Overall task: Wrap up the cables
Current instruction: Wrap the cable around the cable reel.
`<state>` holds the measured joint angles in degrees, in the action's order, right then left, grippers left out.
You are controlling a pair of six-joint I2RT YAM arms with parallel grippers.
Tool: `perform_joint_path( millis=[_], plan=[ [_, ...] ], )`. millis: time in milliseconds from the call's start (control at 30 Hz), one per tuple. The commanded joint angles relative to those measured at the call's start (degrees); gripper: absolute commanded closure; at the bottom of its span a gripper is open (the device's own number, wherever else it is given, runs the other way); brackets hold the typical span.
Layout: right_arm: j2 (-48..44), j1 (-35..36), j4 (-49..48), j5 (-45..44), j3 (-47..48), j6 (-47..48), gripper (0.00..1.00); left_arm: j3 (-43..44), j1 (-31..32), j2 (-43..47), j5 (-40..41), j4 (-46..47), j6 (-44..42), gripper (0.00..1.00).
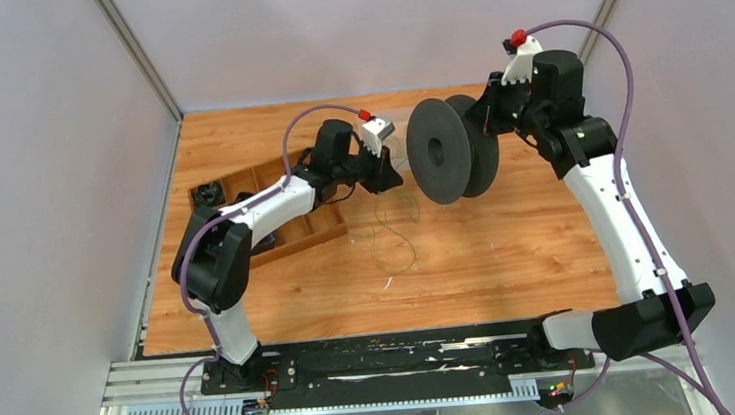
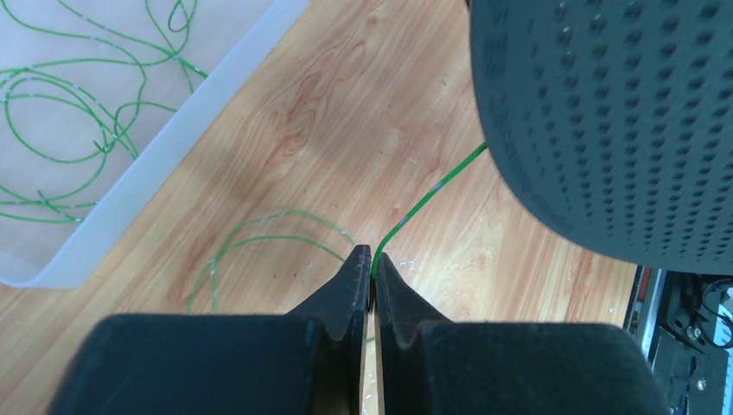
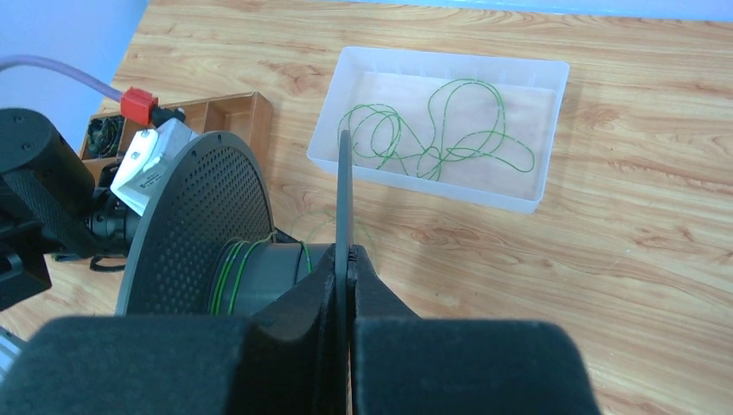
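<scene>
The cables (image 2: 432,194) are thin green wires. One strand runs from between the fingertips of my left tool (image 2: 372,259) up to the spool (image 2: 605,121) and passes out of sight behind its perforated flange. The left tool's jaws are all but closed, with only a sliver between them, and they pinch that strand at the very tips. My right wrist view shows a few green turns already lying around the spool's grey core. More of the same wire lies in loose loops on the tabletop (image 1: 508,255), just to the near left of the spool as seen from above.

The rest of the cables sit coiled in a clear tray (image 3: 449,194) that rests on the tabletop beyond the spool in the right wrist view.

The spool is held up off the table with its two black discs upright. My right tool (image 3: 347,259) is closed tight on the thin rim of one disc, on the side of the spool away from the left tool.

A wooden organiser (image 1: 295,229) lies well to the left of the spool, partly under the left arm.
</scene>
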<state>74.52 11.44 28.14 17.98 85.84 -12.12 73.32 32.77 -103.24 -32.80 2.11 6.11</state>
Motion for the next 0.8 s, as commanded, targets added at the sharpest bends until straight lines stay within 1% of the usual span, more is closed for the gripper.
perform_joint_path(
  millis=[0,133,433,533,667,767],
  plan=[
    [0.1,-1.1,-0.4,-3.0,3.4,-3.7,0.99,-4.4,0.6,-0.4,-0.1,8.0,3.0,0.91],
    [0.8,-1.2,0.0,-3.1,4.1,-5.0,0.99,-8.0,1.0,-0.4,-0.6,14.5,5.4,0.88],
    [1.1,-1.4,0.1,-2.7,4.1,-5.6,0.99,-8.4,2.0,-2.9,-0.7,17.2,6.4,0.83],
    [1.0,-1.5,0.1,-2.5,3.9,-5.9,0.99,-9.0,2.1,-3.2,0.1,18.2,6.0,0.77],
    [0.9,-1.7,0.0,-2.2,3.4,-5.7,0.99,-9.7,1.9,-3.6,1.0,19.3,5.8,0.65],
    [0.7,-2.3,-0.3,-1.7,2.9,-6.0,0.99,-10.7,2.0,-4.0,0.7,21.5,5.9,0.57]
  ],
)
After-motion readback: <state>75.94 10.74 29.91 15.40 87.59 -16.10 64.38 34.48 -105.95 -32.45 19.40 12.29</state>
